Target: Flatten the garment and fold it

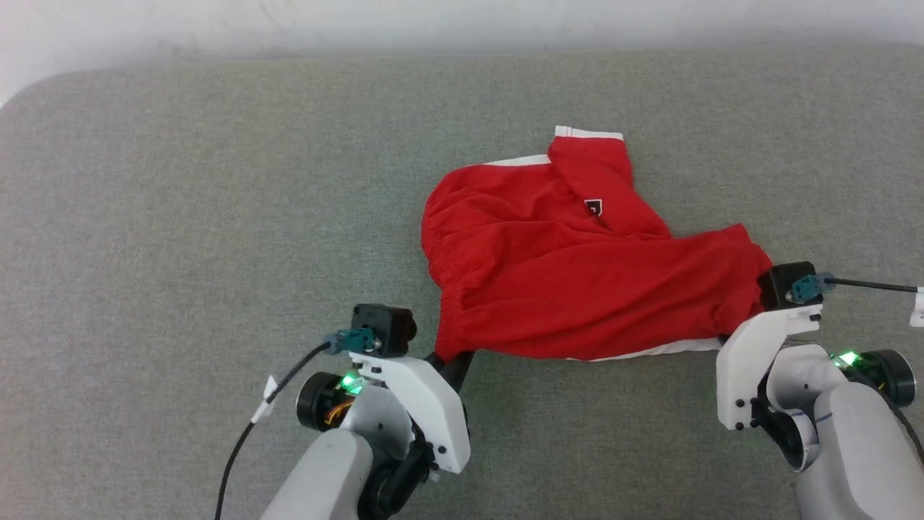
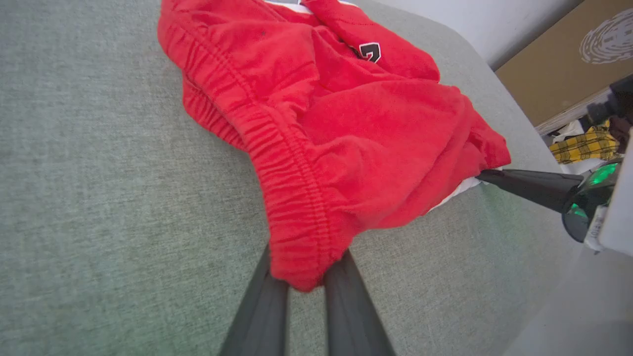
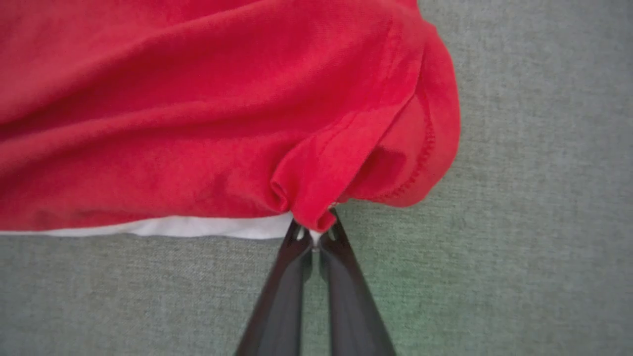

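- Here, the left gripper (image 2: 306, 283): its two dark fingers lie close together and pinch the gathered end of the elastic waistband (image 2: 277, 148) of the garment (image 1: 577, 289). The red cloth bulges over the fingertips.
- Right gripper (image 3: 314, 232): the fingers are pressed nearly together on a small red fold at the leg-hem corner, just where the white band (image 3: 198, 227) along the near edge ends.
- Garment, general position: red shorts lying rumpled on the surface between the two grippers, with the near edge running from one gripper to the other. The waistband lies to the robot's left and curves away from it. One leg is folded over at the far side and shows white trim (image 1: 588, 133) at its far end.
- Logo patch (image 1: 593, 208): small and dark, on the folded-over leg.
- Surface (image 1: 180, 217): grey-green woven fabric with a rounded far-left corner and a pale wall (image 1: 462, 22) beyond it.
- Margin of the left wrist view: a brown cardboard box (image 2: 568, 64) and a yellow checked cloth (image 2: 586, 146) lie past the edge of the surface.
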You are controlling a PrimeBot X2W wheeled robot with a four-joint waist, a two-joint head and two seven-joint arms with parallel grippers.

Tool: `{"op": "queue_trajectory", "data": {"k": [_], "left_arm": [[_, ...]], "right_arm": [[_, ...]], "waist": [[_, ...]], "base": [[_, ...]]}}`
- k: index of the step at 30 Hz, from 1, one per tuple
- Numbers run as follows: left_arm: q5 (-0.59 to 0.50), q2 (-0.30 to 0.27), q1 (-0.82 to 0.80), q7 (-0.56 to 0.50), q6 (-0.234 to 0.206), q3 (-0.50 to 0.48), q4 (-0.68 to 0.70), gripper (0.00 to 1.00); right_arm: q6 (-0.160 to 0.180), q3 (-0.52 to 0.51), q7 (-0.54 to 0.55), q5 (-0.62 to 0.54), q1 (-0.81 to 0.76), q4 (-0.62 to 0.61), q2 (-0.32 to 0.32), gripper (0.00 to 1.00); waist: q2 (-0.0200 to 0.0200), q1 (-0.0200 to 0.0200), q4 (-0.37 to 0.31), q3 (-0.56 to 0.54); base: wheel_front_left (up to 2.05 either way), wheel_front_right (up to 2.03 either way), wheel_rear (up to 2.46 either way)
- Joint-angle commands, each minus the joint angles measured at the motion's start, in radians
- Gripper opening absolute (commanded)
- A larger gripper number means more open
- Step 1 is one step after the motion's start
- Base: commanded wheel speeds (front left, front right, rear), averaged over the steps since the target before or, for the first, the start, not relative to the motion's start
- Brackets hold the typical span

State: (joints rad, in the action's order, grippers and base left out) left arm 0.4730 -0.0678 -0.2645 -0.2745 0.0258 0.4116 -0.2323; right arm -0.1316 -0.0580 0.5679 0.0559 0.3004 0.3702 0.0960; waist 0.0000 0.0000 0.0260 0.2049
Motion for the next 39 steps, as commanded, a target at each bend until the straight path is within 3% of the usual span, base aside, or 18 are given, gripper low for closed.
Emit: {"op": "queue_trajectory", "data": {"k": [1,4,8,11,16,21,27,33,39], "left_arm": [[0.017,0.000,0.016,0.010,0.005,-0.005,0.010,0.00],[0.067,0.005,0.018,0.028,0.017,-0.021,0.040,0.00],[0.141,0.005,-0.004,0.030,0.026,-0.067,0.115,0.00],[0.166,-0.028,-0.063,0.001,0.025,-0.114,0.178,0.00],[0.181,-0.097,-0.243,-0.086,0.023,-0.175,0.243,0.00],[0.187,-0.150,-0.433,-0.169,0.020,-0.211,0.197,0.00],[0.183,-0.182,-0.626,-0.208,0.013,-0.239,0.082,0.00],[0.162,-0.195,-0.805,-0.192,-0.002,-0.259,-0.056,0.00],[0.092,-0.208,-0.967,-0.092,-0.011,-0.253,-0.171,0.00]], "right_arm": [[0.001,0.012,0.014,0.009,-0.012,0.014,0.006,0.00],[0.001,0.062,0.045,0.088,-0.010,-0.041,0.027,0.00],[0.001,0.062,0.111,0.316,0.023,-0.190,0.030,0.00],[0.001,0.029,0.161,0.489,0.091,-0.305,0.042,0.00],[0.001,-0.055,0.272,0.626,0.274,-0.371,0.037,0.00],[0.001,-0.106,0.343,0.617,0.481,-0.326,0.015,0.00],[0.001,-0.108,0.348,0.553,0.712,-0.207,-0.016,0.00],[0.001,-0.033,0.235,0.441,0.888,-0.086,-0.028,0.00],[0.001,-0.007,0.020,0.366,1.070,0.050,-0.039,0.00]], "waist": [[0.0000,0.0000,-0.003,-0.005],[0.0000,0.0000,-0.005,-0.022],[0.0000,0.0000,-0.009,-0.049],[0.0000,0.0000,-0.010,-0.063],[0.0000,0.0000,-0.003,-0.077],[0.0000,0.0000,0.004,-0.069],[0.0000,0.0000,0.003,-0.010],[0.0000,0.0000,-0.012,0.092],[0.0000,0.0000,-0.029,0.193]], "base": [[0.00,0.00,0.00],[0.00,0.00,0.00],[0.00,0.00,0.00],[0.00,0.00,0.00],[0.00,0.00,0.00],[0.00,0.00,0.00],[0.00,0.00,0.00],[0.00,0.00,0.00],[0.00,0.00,0.00]]}}
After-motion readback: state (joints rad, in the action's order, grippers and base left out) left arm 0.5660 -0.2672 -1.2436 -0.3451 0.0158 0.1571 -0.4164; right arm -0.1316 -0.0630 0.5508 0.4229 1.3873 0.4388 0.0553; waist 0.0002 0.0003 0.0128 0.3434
